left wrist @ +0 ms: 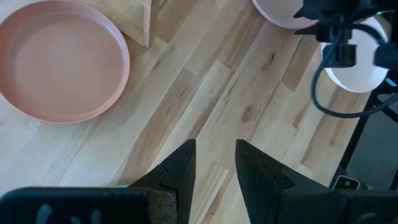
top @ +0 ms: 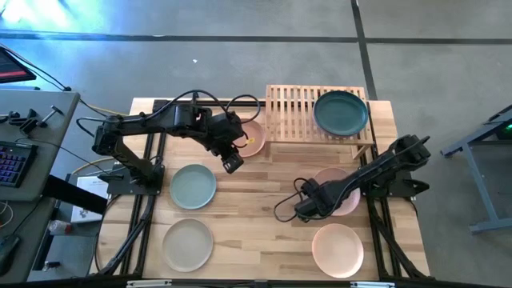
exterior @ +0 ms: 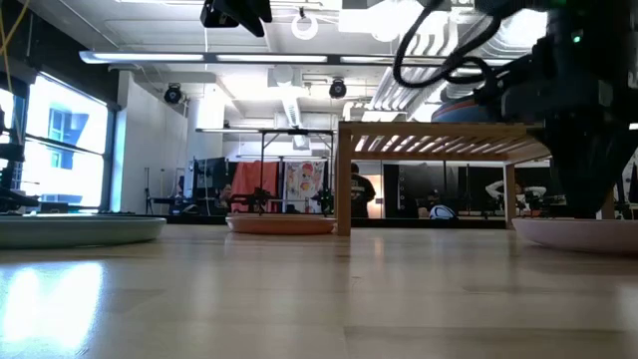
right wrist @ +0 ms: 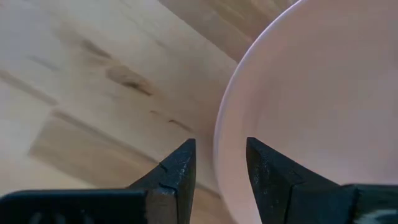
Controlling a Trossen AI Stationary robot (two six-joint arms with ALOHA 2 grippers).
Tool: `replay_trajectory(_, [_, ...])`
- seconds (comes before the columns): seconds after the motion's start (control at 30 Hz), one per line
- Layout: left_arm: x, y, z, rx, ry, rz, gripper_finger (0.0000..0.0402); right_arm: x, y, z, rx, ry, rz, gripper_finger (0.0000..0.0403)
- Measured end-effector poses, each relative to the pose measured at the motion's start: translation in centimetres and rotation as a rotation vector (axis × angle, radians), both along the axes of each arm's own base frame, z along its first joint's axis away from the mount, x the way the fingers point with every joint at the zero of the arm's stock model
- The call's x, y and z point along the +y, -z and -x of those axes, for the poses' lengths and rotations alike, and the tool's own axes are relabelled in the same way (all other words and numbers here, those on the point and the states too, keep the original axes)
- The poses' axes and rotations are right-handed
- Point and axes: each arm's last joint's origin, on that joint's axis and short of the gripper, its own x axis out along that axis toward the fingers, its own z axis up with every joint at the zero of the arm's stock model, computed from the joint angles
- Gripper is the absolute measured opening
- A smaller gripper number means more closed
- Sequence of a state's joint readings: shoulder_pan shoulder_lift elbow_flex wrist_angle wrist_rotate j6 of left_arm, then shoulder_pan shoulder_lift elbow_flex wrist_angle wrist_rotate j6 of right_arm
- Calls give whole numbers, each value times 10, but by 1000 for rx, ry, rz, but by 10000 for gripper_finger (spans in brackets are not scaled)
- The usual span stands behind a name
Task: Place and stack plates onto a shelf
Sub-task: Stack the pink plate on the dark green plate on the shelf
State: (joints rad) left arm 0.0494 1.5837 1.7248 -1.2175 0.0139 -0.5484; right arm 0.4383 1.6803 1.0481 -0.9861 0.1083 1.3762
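Observation:
My right gripper is open and low at the left rim of a pale pink plate that lies flat on the table. In the right wrist view its fingers stand one on each side of the plate's rim, with gaps showing. My left gripper is open and raised above the table, next to a salmon-pink plate lying by the shelf's left leg. A dark teal plate lies on the bamboo shelf.
A sage green plate and a beige plate lie on the table's left half. A peach plate lies near the front right. The shelf's left half is bare slats. Bare wood shows mid-table between the arms.

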Motion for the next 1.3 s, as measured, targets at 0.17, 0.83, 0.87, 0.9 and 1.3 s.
replay_trajectory(0.17, [0, 0, 0, 0, 0, 0, 102, 0, 15, -4, 62, -33, 25, 119])
replay_trajectory(0.83, [0, 0, 0, -3, -1, 0, 102, 1, 30, -5, 134, -40, 22, 7])
replay_trajectory(0.87, [0, 0, 0, -3, -1, 0, 102, 1, 30, -5, 141, -43, 19, 7])
replay_trajectory(0.9, [0, 0, 0, -3, -1, 0, 102, 1, 30, -5, 146, -43, 9, 10])
replay_trajectory(1.3, [0, 0, 0, -3, -1, 0, 102, 3, 5, 2, 84, -43, -82, 1])
